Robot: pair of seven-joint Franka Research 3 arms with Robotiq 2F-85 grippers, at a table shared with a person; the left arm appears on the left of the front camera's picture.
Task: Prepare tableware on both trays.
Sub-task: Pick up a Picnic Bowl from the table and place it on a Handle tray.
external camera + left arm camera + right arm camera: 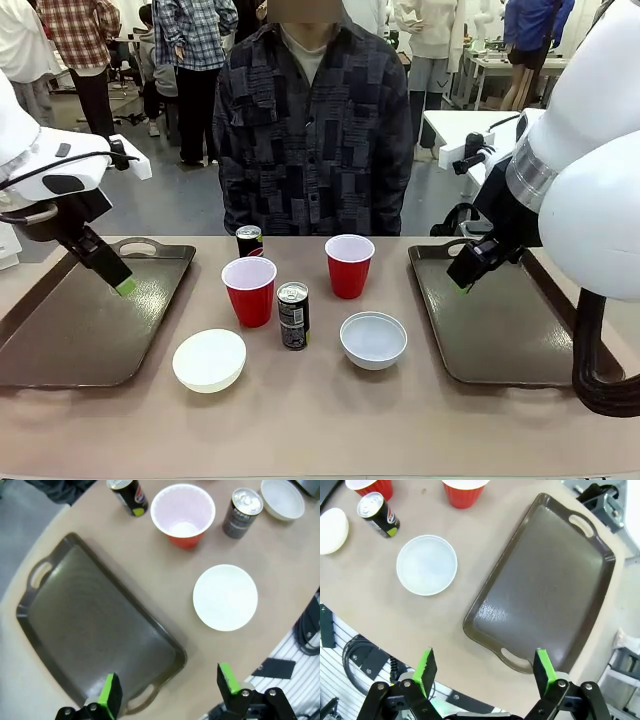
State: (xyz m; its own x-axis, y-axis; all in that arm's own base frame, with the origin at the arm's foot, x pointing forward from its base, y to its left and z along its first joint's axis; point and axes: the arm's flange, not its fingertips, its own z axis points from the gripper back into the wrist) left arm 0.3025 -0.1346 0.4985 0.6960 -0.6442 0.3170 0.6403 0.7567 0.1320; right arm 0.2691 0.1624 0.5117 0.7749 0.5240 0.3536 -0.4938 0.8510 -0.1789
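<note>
Both claws are spread wide and hold nothing: the left gripper (169,685) hangs above the left tray (70,340), the right gripper (484,666) above the right tray (500,330). Both trays are bare. All 6 pieces stand on the table (320,430) between them: the left bowl (209,360) nearest the left tray, the right bowl (373,340) toward the right tray, the left cup (250,290) and right cup (349,265) behind the bowls, the near can (293,315) just beside the left cup, and the far can (249,241) behind that cup, close to the person (310,130). Nothing is placed, so the step in hand looks like the first pick. It would go best if each arm took the bowl on its own side first, pinching 1 wall at the rim, so the 2 arms stay out of each other's way in the middle. The cups likely flex, so a gentle squeeze low on the body suits them. The near can stands tight against the left cup; lifting that cup away first should keep a finger from tipping the can.
</note>
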